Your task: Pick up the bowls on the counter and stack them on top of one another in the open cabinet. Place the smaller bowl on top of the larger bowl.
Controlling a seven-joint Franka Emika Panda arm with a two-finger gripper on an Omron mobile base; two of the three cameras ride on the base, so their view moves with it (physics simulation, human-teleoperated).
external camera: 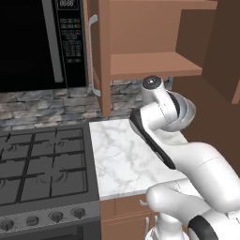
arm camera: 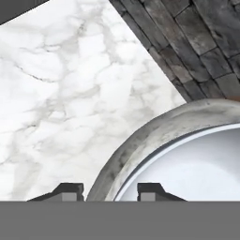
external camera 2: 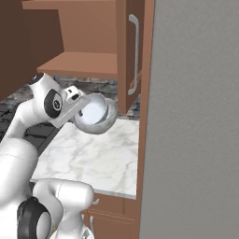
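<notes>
Above the marble bench | end effector partly closed, pinching rim of larger bowl, lifted, tilted | smaller bowl seems nested inside, can't tell | risk: thin rim grip slips, or bowl clips open cabinet shelf edge going up

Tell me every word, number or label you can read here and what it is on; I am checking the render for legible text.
Microwave display: pale digits at the top of the control panel, too blurred to read.
Microwave keypad: rows of small button labels, too small to read.
Stove knobs: no readable markings.
Bowl, counter, cabinet: no text.
</notes>
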